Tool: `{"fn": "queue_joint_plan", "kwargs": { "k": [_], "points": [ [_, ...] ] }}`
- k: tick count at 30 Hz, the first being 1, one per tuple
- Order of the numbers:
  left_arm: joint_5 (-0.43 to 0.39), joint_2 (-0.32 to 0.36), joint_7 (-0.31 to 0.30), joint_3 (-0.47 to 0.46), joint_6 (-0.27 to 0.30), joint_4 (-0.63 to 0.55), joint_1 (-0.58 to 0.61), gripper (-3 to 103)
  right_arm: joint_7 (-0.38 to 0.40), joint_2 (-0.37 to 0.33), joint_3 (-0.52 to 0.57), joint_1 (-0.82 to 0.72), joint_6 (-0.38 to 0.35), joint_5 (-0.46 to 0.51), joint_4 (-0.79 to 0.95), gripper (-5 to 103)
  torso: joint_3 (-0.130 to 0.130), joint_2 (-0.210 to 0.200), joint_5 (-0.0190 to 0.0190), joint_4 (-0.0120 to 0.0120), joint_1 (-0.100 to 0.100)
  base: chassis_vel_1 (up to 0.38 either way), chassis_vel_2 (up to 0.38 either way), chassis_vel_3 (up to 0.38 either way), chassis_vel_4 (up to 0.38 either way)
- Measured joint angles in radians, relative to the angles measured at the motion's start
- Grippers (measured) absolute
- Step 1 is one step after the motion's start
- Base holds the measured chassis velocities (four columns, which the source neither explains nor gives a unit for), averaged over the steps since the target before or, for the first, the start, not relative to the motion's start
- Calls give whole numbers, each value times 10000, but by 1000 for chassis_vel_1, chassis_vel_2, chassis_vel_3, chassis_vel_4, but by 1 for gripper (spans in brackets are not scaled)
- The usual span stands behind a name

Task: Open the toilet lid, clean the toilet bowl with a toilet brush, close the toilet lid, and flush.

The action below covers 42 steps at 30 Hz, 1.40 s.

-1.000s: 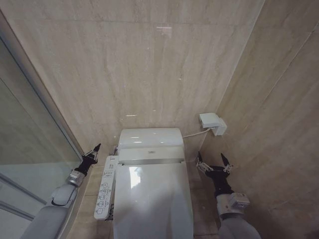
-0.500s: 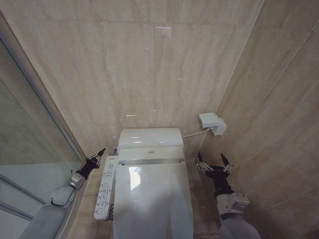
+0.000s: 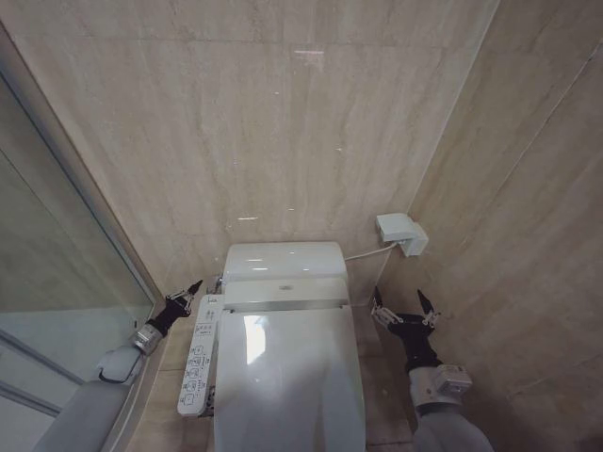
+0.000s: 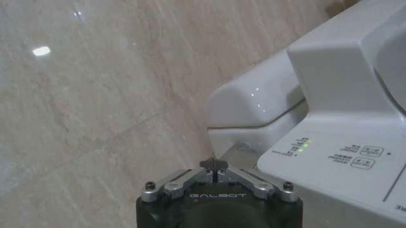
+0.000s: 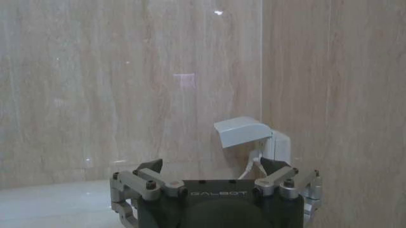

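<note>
Nearing button panel [image 3: 199, 354]: left gripper [image 3: 185, 296], seemingly.

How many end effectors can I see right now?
2. The left end effector sits shut beside the button panel; the right end effector hangs open right of the toilet lid.

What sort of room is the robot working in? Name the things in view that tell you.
Most likely a bathroom. A white toilet with its lid down stands against a tiled wall, a button panel on its side, and a glass shower screen beside it.
</note>
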Motion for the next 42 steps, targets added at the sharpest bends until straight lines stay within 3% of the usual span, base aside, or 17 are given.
{"fn": "queue_joint_plan", "kwargs": {
  "k": [13,42],
  "points": [
    [4,-222,208,384,-178,579,-543,0,0,0,0,0,0,0,0,100,0,1,0,1,0,0,0,0,0],
    [403,-690,493,332,-292,1574,-863,0,0,0,0,0,0,0,0,100,1,2,-1,3,-1,0,0,0,0]
  ]
}}
